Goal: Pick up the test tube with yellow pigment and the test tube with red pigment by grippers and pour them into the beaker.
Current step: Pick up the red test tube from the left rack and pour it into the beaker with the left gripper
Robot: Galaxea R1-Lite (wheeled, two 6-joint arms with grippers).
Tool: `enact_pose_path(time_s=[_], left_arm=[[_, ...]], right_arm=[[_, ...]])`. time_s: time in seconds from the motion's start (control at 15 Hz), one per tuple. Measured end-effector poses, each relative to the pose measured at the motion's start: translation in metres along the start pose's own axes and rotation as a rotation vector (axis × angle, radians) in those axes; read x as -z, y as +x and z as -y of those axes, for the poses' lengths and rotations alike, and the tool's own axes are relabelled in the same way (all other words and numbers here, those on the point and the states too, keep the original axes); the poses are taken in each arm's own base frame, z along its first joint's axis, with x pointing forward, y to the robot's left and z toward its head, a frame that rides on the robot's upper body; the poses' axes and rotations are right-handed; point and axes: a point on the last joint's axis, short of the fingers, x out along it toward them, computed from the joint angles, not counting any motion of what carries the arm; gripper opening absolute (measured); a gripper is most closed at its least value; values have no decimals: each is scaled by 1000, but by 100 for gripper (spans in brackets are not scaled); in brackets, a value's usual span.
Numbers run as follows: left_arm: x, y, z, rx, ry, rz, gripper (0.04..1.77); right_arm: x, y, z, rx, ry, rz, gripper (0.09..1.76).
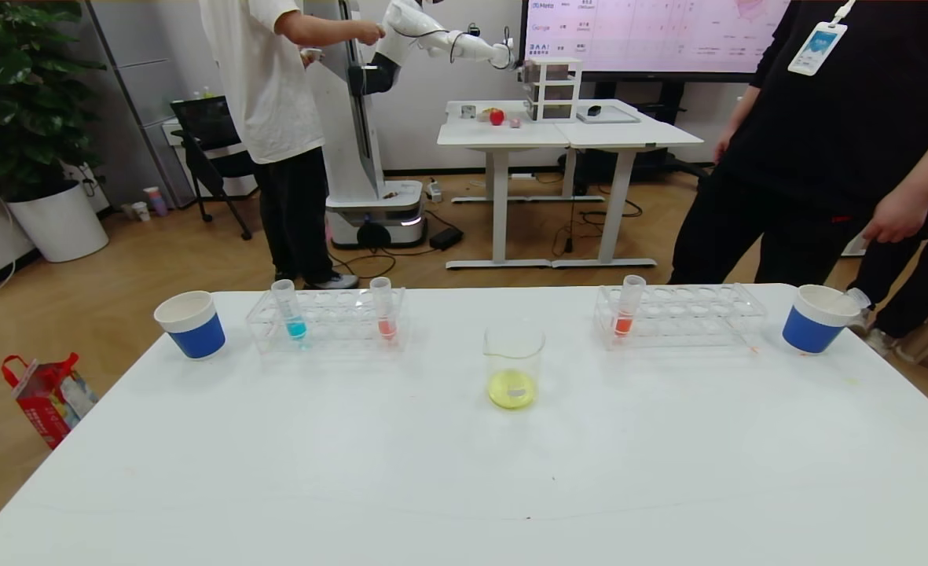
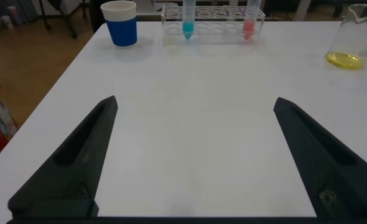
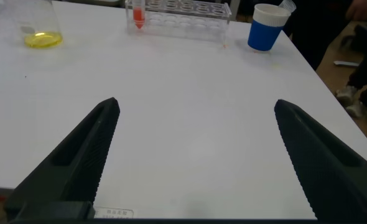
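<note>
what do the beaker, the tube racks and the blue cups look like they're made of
Beaker: clear and glossy with a pouring lip, probably glass; the yellow liquid shows straight through it.
Left rack and right rack: transparent with sharp edges and rows of wells, most likely acrylic or similar hard plastic.
Left cup and right cup: matte, opaque blue with a white rim band, apparently paper.

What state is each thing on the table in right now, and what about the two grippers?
Beaker: upright, yellow liquid at the bottom.
Blue-liquid tube: upright in left rack.
Pale red tube: upright in left rack.
Orange-red tube: upright in right rack.
Left cup: upright.
Right cup: upright, a tube leaning inside.
Left gripper: open, empty.
Right gripper: open, empty.
</note>
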Motion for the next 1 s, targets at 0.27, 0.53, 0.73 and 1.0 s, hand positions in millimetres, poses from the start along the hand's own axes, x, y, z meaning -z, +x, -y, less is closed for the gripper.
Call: enact_pose_path(time_s=[0.27, 0.53, 0.73, 1.0], left_arm=[[0, 0, 0, 0, 9, -1, 175], [0, 0, 0, 0, 8, 0, 175], [-24, -7, 0, -7, -5, 63, 175], [-71, -2, 0, -2, -10, 62, 175]], right_arm=[[0, 0, 0, 0, 0, 0, 174], [0, 0, 0, 0, 0, 0, 174], [0, 0, 0, 0, 0, 0, 174], [0, 0, 0, 0, 0, 0, 174]])
